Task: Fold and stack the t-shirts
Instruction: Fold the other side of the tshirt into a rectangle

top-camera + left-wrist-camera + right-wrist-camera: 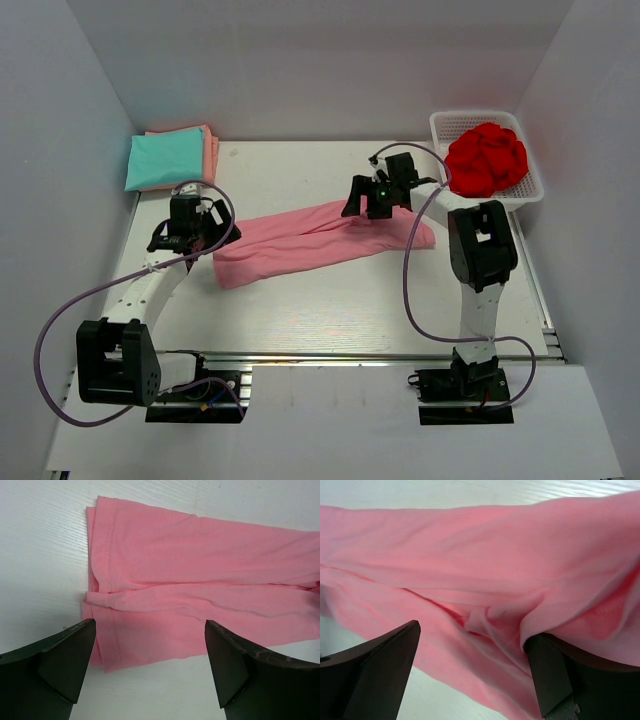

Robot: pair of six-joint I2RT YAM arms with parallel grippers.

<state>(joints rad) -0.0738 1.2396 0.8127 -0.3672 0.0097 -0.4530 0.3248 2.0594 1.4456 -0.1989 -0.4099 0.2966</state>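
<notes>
Left tool (150,624) agape, pink t-shirt (200,555) (plain) beneath

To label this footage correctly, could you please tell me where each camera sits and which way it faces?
Top external: fixed above and behind the arms, looking down on the white table; left arm and right arm show.
Left wrist: on the left arm, facing down at one end of the long light pink cloth t-shirt; open left gripper shows.
Right wrist: on the right arm, close over that t-shirt; open right gripper shows.
Shared: all views show the t-shirt.
</notes>
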